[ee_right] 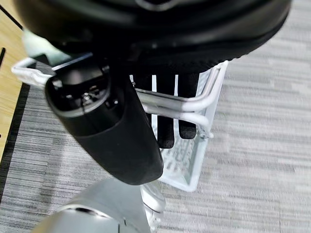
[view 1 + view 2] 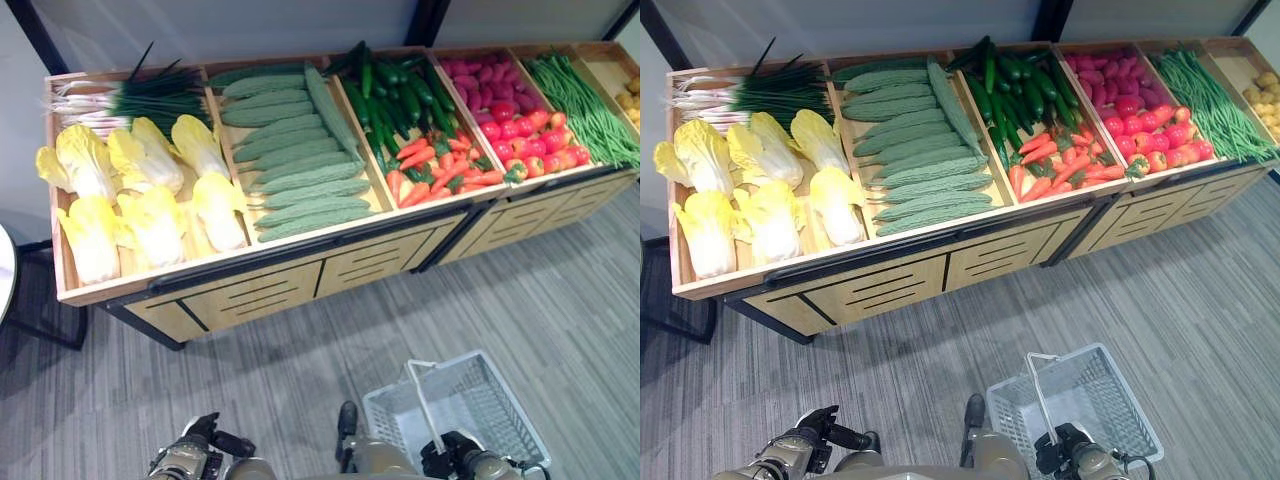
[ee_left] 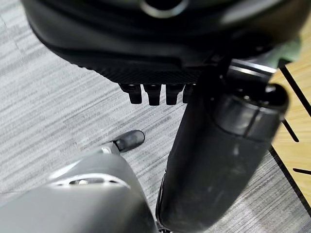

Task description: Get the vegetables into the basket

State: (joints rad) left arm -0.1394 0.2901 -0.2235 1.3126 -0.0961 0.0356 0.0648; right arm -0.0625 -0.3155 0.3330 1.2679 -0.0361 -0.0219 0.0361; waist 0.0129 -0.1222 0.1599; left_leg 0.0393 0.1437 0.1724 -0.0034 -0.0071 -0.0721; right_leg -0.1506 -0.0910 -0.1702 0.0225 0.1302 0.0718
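A white wire basket (image 2: 478, 398) hangs low over the grey carpet at my right side, and nothing shows inside it. My right hand (image 2: 455, 452) is shut on the basket's handle (image 1: 171, 105), with the fingers (image 1: 165, 127) hooked over the wire. My left hand (image 2: 207, 438) hangs at my left, its fingers (image 3: 151, 93) open and holding nothing. Ahead stands a wooden display stand (image 2: 300, 275) of vegetables: yellow-white cabbages (image 2: 150, 190), spring onions (image 2: 130, 97), bitter gourds (image 2: 290, 150), cucumbers (image 2: 390, 95), carrots (image 2: 430, 165), tomatoes (image 2: 535, 140) and green beans (image 2: 580, 100).
Purple sweet potatoes (image 2: 485, 80) lie behind the tomatoes, and yellow potatoes (image 2: 630, 100) lie at the stand's far right. A black stand frame (image 2: 50, 330) and a pale round edge sit at the far left. Grey carpet (image 2: 300, 380) lies between me and the stand.
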